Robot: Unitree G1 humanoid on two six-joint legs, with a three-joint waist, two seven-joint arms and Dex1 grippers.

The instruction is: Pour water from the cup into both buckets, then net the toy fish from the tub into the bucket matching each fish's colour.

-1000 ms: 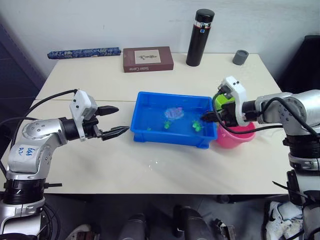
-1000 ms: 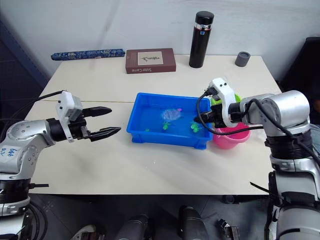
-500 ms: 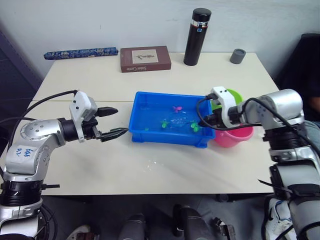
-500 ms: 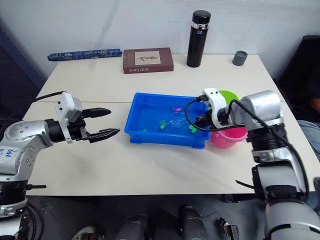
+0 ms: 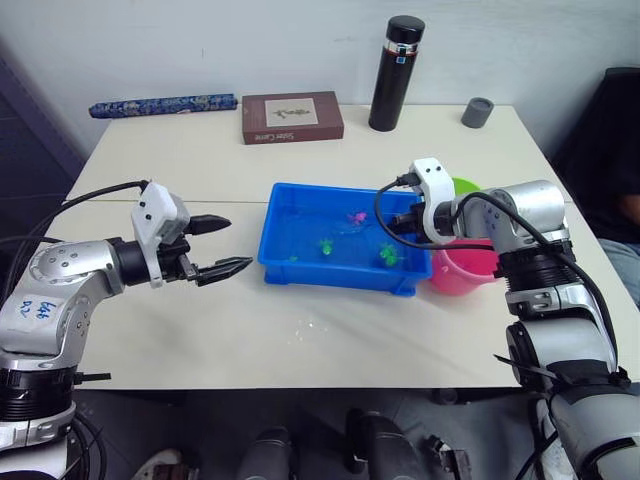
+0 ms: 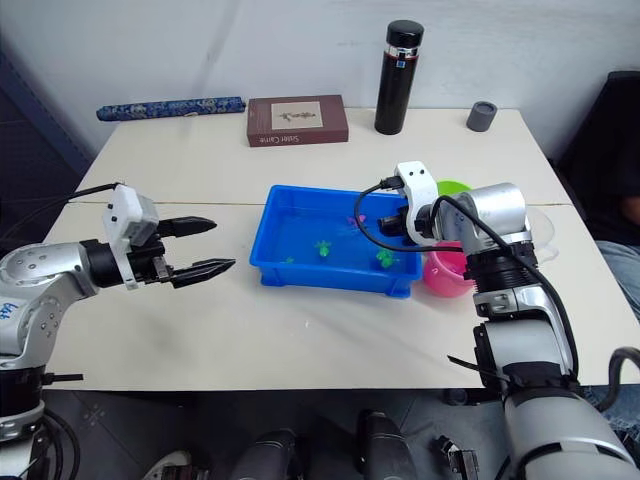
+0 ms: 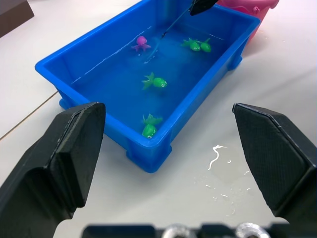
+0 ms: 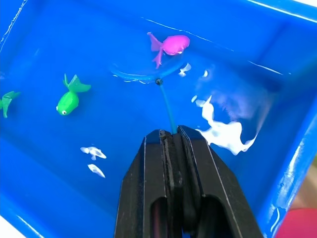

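The right gripper (image 8: 171, 136) is clamped on the thin handle of the net (image 8: 148, 74), whose hoop lies ahead of its fingertips, dipped in the water and edging under a pink fish (image 8: 171, 44), evidently to scoop it. The tub (image 5: 335, 275) below the gripper holds shallow water, the pink fish and several green fish (image 7: 154, 82) scattered farther from the hoop. Just behind the gripper stand the pink bucket (image 5: 462, 275) and the green bucket (image 5: 462, 187), close against the tub's end, likely so a netted fish travels little; their contents cannot be seen. The left gripper (image 5: 222, 245) hovers beside the tub's opposite end, fingers spread and holding nothing, apparently waiting. A few drops of water lie on the table (image 7: 218, 151) before it.
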